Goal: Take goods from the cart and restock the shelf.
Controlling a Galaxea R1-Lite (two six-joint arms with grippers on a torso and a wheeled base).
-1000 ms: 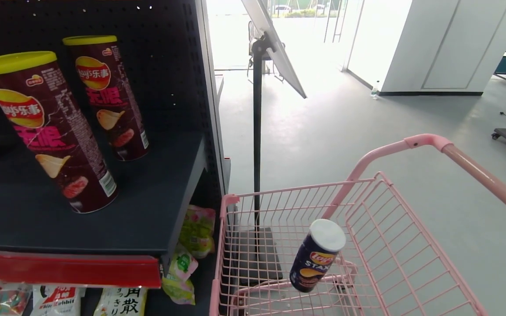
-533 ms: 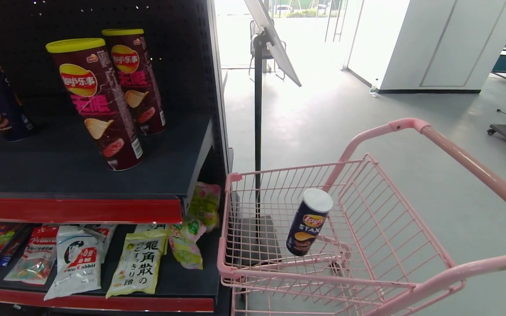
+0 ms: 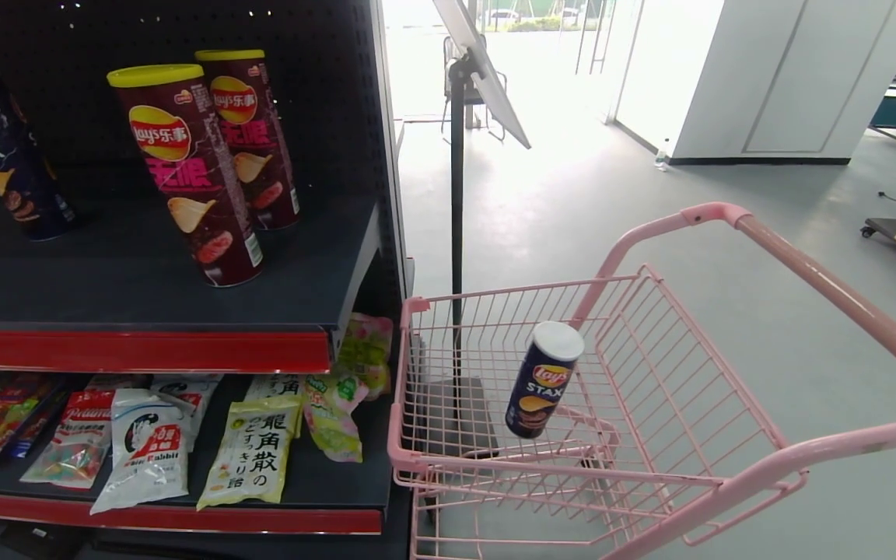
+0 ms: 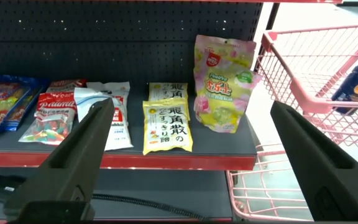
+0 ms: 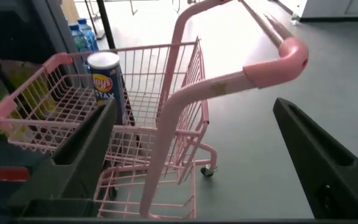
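1. A navy chip can (image 3: 543, 379) is seen standing upright, long axis vertical, inside the pink cart (image 3: 821, 280) beside the shelf (image 3: 145, 350).
2. The right gripper (image 5: 194, 107), spread wide and empty, is positioned behind the cart's handle, with the can ahead of it. This arm is judged better placed.
3. The left gripper (image 4: 192, 106), likewise spread and empty, is faced toward the snack bags (image 4: 166, 118) on the lower shelf.
4. The can's base is screened by wire.

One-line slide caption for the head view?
A dark blue chip can stands in the pink cart beside a shelf with maroon chip cans.
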